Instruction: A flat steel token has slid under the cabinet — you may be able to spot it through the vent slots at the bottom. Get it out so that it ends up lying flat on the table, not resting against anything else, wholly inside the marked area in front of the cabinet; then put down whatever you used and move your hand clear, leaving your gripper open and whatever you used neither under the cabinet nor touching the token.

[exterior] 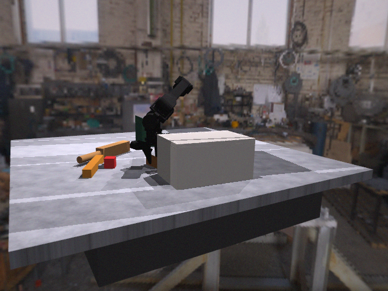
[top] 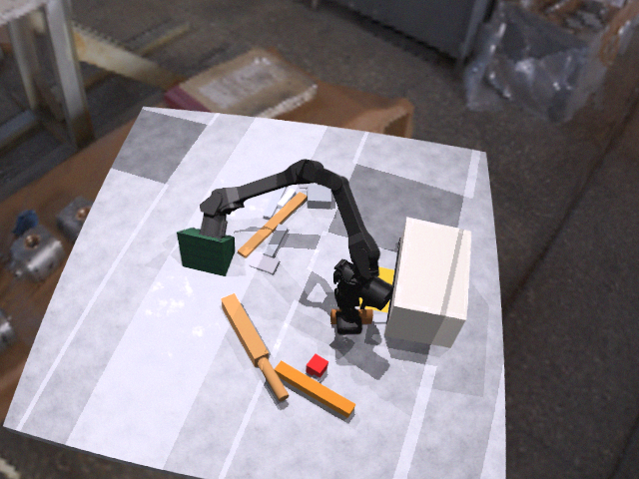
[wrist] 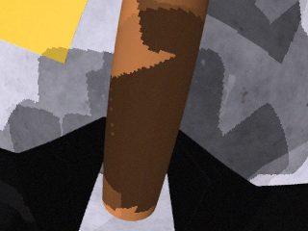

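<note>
My gripper (top: 350, 317) (wrist: 139, 130) is shut on the round orange-brown handle (top: 367, 315) (exterior: 153, 161) (wrist: 154, 96) of a tool, low over the table in front of the cabinet. The tool's pale flat blade (top: 379, 317) runs from the handle to the front bottom edge of the cream cabinet (top: 433, 272) (exterior: 210, 162); its far end is hidden. The yellow marked area (top: 386, 278) (wrist: 36, 21) lies beside the tool, partly covered by my arm in the top view. The steel token is not visible in any view, and the vent slots cannot be made out.
A red cube (top: 317, 365) (exterior: 110, 162) and an orange bar (top: 315, 389) (exterior: 90, 169) lie near a wooden paddle (top: 242, 327) (exterior: 114, 148). A long orange strip (top: 273, 224), a flat grey tool (top: 277, 241) and a grey block (top: 319, 197) lie near the arm's green base (top: 204, 252).
</note>
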### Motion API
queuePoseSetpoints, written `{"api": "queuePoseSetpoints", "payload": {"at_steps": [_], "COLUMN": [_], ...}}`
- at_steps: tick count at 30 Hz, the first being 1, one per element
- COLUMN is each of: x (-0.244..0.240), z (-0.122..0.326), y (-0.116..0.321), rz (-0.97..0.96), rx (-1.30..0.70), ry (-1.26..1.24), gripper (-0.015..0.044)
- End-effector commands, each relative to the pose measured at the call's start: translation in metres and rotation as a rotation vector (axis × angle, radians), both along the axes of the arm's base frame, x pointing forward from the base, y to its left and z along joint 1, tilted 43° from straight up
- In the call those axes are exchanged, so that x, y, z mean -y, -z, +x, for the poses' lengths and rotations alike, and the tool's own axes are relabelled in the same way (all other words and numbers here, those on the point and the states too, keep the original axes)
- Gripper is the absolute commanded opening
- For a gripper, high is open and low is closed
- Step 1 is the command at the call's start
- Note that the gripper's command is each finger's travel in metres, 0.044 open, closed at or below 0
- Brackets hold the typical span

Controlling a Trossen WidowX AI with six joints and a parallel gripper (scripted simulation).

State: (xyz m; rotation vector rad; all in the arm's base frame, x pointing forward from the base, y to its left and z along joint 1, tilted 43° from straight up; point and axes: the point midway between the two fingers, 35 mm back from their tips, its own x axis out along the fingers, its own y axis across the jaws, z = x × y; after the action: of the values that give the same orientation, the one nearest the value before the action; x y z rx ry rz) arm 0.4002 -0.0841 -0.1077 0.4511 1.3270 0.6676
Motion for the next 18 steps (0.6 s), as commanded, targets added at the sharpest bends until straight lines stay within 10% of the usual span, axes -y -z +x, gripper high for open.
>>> {"api": "queuePoseSetpoints", "payload": {"at_steps": [1, 18], "x": [0.0, -0.013], "z": [0.005, 0.003], "y": [-0.001, -0.011], "rz": [-0.001, 0.0], "rx": [0.001, 0.0], "ry": [0.002, 0.002], "gripper": [0.0, 0.0]}}
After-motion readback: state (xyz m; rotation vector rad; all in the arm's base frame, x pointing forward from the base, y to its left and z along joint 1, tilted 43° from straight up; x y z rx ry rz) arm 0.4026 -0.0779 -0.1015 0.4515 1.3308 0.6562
